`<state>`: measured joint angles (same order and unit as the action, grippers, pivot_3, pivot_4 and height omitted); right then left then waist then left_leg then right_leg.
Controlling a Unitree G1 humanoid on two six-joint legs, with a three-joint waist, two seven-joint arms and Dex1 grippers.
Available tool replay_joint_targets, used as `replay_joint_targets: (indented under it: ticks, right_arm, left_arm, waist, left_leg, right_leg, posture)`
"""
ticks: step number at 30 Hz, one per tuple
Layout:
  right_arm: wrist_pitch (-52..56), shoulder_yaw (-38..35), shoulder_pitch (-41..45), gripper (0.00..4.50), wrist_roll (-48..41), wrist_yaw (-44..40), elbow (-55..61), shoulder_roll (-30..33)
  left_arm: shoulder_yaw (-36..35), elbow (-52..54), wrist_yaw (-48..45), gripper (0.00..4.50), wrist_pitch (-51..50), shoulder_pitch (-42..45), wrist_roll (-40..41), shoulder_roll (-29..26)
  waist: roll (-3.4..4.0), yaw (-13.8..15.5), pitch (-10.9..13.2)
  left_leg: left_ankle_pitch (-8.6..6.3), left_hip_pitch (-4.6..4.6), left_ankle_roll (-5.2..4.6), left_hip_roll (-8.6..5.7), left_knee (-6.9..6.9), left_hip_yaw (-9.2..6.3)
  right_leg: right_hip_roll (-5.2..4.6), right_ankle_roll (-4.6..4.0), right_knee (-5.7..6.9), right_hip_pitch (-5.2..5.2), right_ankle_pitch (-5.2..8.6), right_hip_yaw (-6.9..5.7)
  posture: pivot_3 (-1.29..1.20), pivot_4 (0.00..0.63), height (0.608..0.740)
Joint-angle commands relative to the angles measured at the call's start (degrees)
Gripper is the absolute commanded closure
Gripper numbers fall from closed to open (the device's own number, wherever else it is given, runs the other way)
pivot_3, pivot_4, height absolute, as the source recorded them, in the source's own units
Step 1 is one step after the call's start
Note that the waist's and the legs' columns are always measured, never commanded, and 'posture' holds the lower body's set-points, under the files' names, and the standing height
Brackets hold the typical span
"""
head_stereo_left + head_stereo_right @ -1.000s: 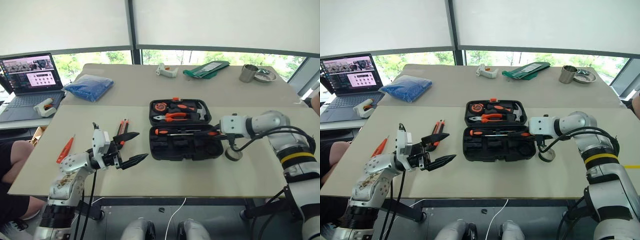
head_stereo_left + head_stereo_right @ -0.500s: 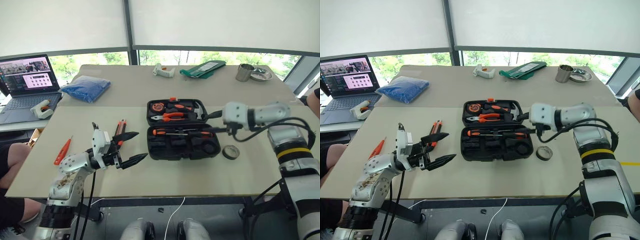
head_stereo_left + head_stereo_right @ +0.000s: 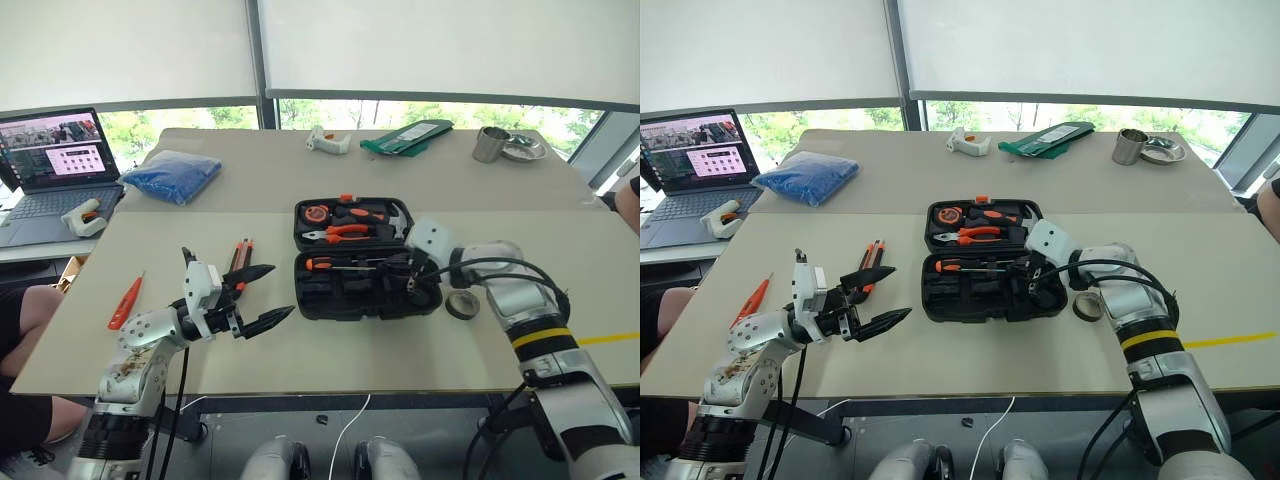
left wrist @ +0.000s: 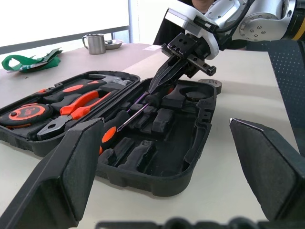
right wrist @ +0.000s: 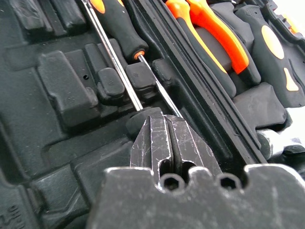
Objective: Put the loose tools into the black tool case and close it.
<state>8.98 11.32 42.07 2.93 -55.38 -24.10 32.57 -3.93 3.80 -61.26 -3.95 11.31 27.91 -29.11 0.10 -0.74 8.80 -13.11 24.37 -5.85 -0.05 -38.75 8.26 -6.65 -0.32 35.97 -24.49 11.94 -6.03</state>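
Pressing into the lower tray of the black tool case (image 3: pixel 368 285), the right gripper (image 3: pixel 408 274) has its fingers clenched together with nothing between them, tips at the handle end of one orange-and-black screwdriver (image 5: pixel 114 28) lying in its recess beside a second screwdriver (image 3: pixel 335 264). Step in hand, as judged: seating the screwdrivers. Right forearm reaches in from the case's right side, wrist bent so the fingers angle down into the tray. Tape roll (image 3: pixel 462 304) sits on the table just right of the case. Left gripper (image 3: pixel 262 298) hovers spread wide and empty, pointing level toward the case; utility knife (image 3: pixel 242 256) lies just beyond it, small orange screwdriver (image 3: pixel 126 301) further left. Next move likely needs the right gripper to lift clear and open for the tape roll.
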Motion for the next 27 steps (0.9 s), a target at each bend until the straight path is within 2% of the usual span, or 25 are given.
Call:
replay_joint_targets:
  ticks: [1,12,15,17,20,24,27]
  right_arm:
    - [2.03,1.2,0.61,4.46,0.8,1.48,1.87,-2.11]
    - [-1.26,5.2,0.14,4.46,6.05,2.55,-1.28,-5.26]
    - [-4.11,1.92,0.25,4.46,3.53,3.37,-0.56,-5.6]
    - [-7.1,-2.87,-0.22,4.46,-1.39,2.69,2.56,-5.25]
    - [-5.86,-7.73,-1.86,4.46,-7.52,0.18,7.3,-3.78]
    - [-1.79,-15.95,-12.27,3.4,-20.41,-8.55,19.44,2.79]
    - [-0.86,-22.02,-20.69,2.39,-26.5,-8.57,25.97,4.59]
  left_arm:
    - [-0.13,1.18,0.3,0.0,0.81,-0.02,-0.55,-0.46]
    - [-0.52,-0.25,1.48,0.0,0.98,-0.32,-2.42,-0.75]
    - [-1.11,-0.32,2.4,0.0,1.01,-0.76,-2.59,-0.68]
    - [-2.85,-0.14,2.9,0.0,0.43,-1.62,-1.25,-0.93]
    - [-5.43,-0.02,3.38,0.0,-0.26,-2.94,0.5,-1.46]
    - [-13.89,-0.4,4.82,0.0,0.78,-9.83,2.1,-4.02]
    - [-19.99,-0.69,7.65,0.0,2.13,-15.76,1.62,-5.01]
  waist:
    - [0.0,-0.02,0.0]
    - [-0.01,-0.8,-0.01]
    - [-0.01,-0.87,-0.01]
    - [-0.02,-0.86,-0.01]
    - [-0.01,-0.58,0.01]
    - [-0.02,0.15,0.02]
    - [-0.03,0.5,0.02]
  left_leg:
    - [0.0,-0.01,0.01,0.01,0.0,0.0]
    - [0.1,-0.17,0.17,0.08,0.09,0.0]
    - [0.11,-0.21,0.19,0.09,0.11,0.0]
    - [0.12,-0.2,0.2,0.08,0.13,0.0]
    - [0.14,-0.1,0.23,0.07,0.23,0.01]
    - [0.13,-0.09,0.2,0.06,0.43,-0.01]
    - [-0.01,-0.13,0.07,0.04,0.59,-0.05]
  right_leg:
    - [0.01,0.0,0.0,0.01,0.0,0.0]
    - [0.11,-0.01,0.05,0.08,0.02,0.01]
    - [0.12,0.0,0.05,0.1,0.03,0.02]
    - [0.12,0.0,0.06,0.07,0.03,0.02]
    - [0.12,-0.01,0.05,-0.05,0.02,0.04]
    - [0.1,-0.03,-0.12,-0.04,0.02,0.01]
    - [0.02,-0.07,-0.32,0.04,0.05,-0.07]
  posture:
    - [0.0,0.15,0.74]
    - [0.0,0.15,0.74]
    - [0.0,0.15,0.74]
    - [0.0,0.15,0.74]
    - [0.0,0.15,0.74]
    - [0.0,0.15,0.74]
    - [0.0,0.15,0.74]
